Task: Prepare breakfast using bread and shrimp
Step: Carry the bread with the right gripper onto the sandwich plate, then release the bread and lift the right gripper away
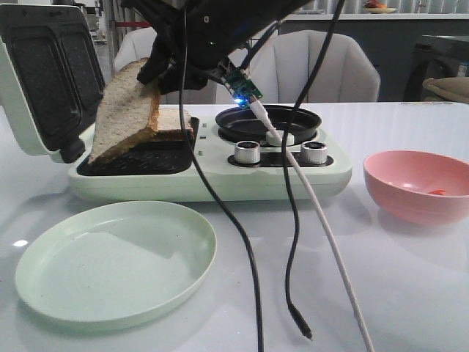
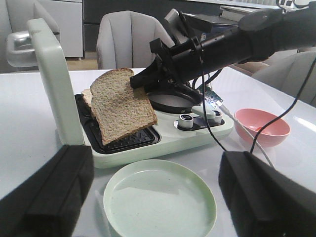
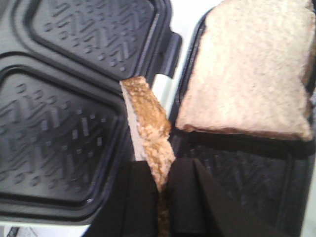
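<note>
Bread, a soft pale-beige slice with brown crust (image 1: 126,110), hangs tilted over the black grill plate (image 1: 143,158), its crust edge pinched in the right end effector (image 3: 163,185). It looks light and floppy, likely to tear, so hold near the firmer crust. The left end effector (image 2: 153,197) stands wide.

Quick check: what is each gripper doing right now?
Left gripper: open, holding nothing.
Right gripper: shut on a tilted brown-crusted beige bread slice.
</note>
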`<act>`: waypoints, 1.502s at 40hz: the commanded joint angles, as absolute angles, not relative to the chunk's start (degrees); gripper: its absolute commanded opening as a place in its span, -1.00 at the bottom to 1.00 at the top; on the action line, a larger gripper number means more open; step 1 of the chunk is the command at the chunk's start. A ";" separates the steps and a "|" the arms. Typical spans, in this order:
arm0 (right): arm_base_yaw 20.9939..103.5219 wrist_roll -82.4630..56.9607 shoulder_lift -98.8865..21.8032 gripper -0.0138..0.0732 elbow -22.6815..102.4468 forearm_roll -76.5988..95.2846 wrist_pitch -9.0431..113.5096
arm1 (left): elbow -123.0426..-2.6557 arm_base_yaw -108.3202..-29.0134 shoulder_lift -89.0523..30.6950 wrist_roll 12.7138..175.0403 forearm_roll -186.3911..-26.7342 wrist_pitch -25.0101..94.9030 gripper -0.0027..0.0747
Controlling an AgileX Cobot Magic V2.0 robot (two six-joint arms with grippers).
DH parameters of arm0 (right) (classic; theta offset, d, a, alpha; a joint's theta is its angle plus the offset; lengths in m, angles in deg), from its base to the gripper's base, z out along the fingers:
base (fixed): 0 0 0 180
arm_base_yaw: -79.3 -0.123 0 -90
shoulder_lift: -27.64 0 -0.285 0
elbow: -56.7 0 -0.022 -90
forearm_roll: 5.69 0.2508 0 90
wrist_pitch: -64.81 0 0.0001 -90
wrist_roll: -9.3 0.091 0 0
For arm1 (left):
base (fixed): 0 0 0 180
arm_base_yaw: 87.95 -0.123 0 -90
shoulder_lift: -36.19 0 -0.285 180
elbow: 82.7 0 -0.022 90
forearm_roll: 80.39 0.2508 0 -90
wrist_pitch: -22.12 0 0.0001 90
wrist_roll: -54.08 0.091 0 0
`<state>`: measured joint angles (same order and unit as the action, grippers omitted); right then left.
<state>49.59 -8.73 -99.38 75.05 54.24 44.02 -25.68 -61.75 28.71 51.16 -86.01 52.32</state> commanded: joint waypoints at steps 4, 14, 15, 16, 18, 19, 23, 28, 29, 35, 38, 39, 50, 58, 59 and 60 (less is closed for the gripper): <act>51.54 -9.72 -99.11 -0.38 78.16 54.90 42.61 | -27.15 -61.39 29.60 50.49 -86.70 47.66 0.58; 51.43 -15.12 -101.07 -0.08 78.58 54.80 42.06 | -27.15 -61.39 29.60 50.49 -86.70 47.66 0.58; 51.43 -16.05 -101.07 0.00 78.58 54.80 42.12 | -27.15 -61.39 29.60 50.49 -86.70 47.66 0.58; 51.43 -16.73 -101.01 0.11 78.71 54.80 42.04 | -27.15 -61.39 29.60 50.49 -86.70 47.66 0.58; 51.43 -17.92 -100.95 0.29 78.95 54.80 41.91 | -27.15 -61.39 29.60 50.49 -86.70 47.66 0.58; 51.48 -18.35 -100.96 0.39 79.33 54.61 41.58 | -27.15 -61.39 29.60 50.49 -86.70 47.66 0.58; 51.60 -20.06 -100.88 0.59 80.80 54.49 39.47 | -27.15 -61.39 29.60 50.49 -86.70 47.66 0.58; 52.07 -21.44 -100.48 0.60 83.28 53.18 35.27 | -27.15 -61.39 29.60 50.49 -86.70 47.66 0.58; 52.23 -21.44 -100.17 0.60 83.75 52.64 34.23 | -27.15 -61.39 29.60 50.49 -86.70 47.66 0.58; 53.36 -19.89 -97.10 0.60 85.10 45.21 30.03 | -27.15 -61.39 29.60 50.49 -86.70 47.66 0.58; 53.99 -15.82 -94.52 0.60 85.10 39.49 28.50 | -27.15 -61.39 29.60 50.49 -86.70 47.66 0.58; 54.21 -14.38 -93.47 0.60 85.10 36.66 27.97 | -27.15 -61.39 29.60 50.49 -86.70 47.66 0.58; 54.95 7.98 -81.02 0.60 85.10 3.13 22.69 | -27.15 -61.39 29.60 50.49 -86.70 47.66 0.58; 55.03 19.12 -71.72 0.60 81.55 -14.57 21.30 | -27.15 -61.39 29.60 50.49 -86.70 47.66 0.58; 55.03 19.67 -70.45 0.60 80.49 -15.20 21.60 | -27.15 -61.39 29.60 50.49 -86.70 47.66 0.58; 55.03 20.24 -69.46 0.60 79.54 -15.74 21.91 | -27.15 -61.39 29.60 50.49 -86.70 47.66 0.58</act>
<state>54.69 17.56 -75.49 80.31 -10.95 18.49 -25.68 -61.75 28.71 51.16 -86.01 52.32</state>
